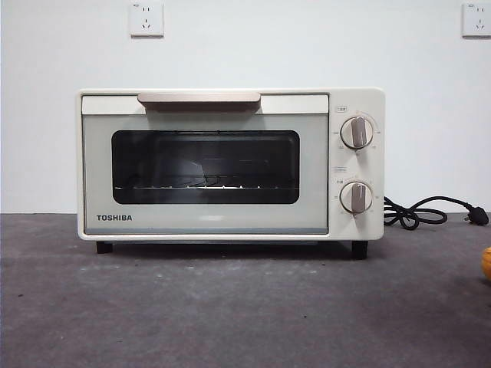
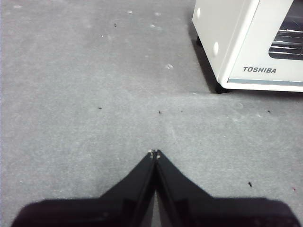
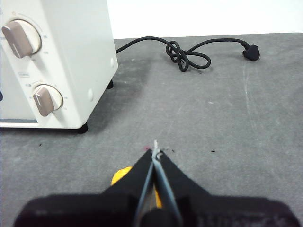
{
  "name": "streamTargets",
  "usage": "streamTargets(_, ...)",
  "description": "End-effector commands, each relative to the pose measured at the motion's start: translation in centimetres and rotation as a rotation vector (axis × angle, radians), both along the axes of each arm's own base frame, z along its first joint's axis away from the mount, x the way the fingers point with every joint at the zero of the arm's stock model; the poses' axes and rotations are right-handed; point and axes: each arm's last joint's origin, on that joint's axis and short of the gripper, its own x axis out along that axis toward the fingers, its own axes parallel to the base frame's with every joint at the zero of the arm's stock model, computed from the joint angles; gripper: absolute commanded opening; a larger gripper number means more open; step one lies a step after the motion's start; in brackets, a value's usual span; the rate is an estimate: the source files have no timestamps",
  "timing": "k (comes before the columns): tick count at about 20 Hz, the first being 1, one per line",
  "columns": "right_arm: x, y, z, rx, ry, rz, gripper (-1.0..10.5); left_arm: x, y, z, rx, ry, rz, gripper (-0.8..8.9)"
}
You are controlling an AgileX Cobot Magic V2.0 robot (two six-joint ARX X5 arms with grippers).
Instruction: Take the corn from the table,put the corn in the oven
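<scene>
the corn (image 3: 121, 175) lies on the tabletop (image 1: 230, 307) near its right edge, well apart from the oven (image 1: 230, 165), whose door is closed. the right gripper (image 3: 155, 153) hangs right over the cob, jaws pressed together and empty, hiding most of it, so its long axis can't be told. the left gripper (image 2: 154, 153), jaws also closed and empty, sits over bare tabletop on the oven's far side. the right arm is clearly nearer.
</scene>
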Motion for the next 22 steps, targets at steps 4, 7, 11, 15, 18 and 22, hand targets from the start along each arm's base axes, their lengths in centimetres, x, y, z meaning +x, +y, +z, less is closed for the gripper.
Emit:
streamTargets(4,0.05,0.0,-0.26,0.01,0.002,-0.003,0.0,0.02,0.03,-0.11,0.012,-0.004,-0.001,-0.04)
streamTargets(7,0.05,0.01,-0.25,0.018,0.003,-0.004,0.0,0.02,0.03,-0.11,0.012,-0.004,-0.001,-0.04)
streamTargets(11,0.05,0.01,-0.25,0.022,0.003,-0.003,0.0,0.03,0.03,-0.1,0.011,-0.005,-0.001,-0.04)
streamTargets(15,0.05,0.03,-0.25,0.083,0.008,-0.007,0.0,0.08,0.02,0.06,-0.01,-0.022,0.002,-0.04)
streamTargets(18,0.05,0.03,-0.25,0.201,0.02,-0.031,0.0,0.11,0.01,0.15,-0.082,-0.027,0.028,-0.04)
streamTargets(22,0.05,0.03,-0.25,0.316,0.031,-0.055,0.0,0.11,-0.02,0.13,-0.188,-0.021,0.055,-0.04)
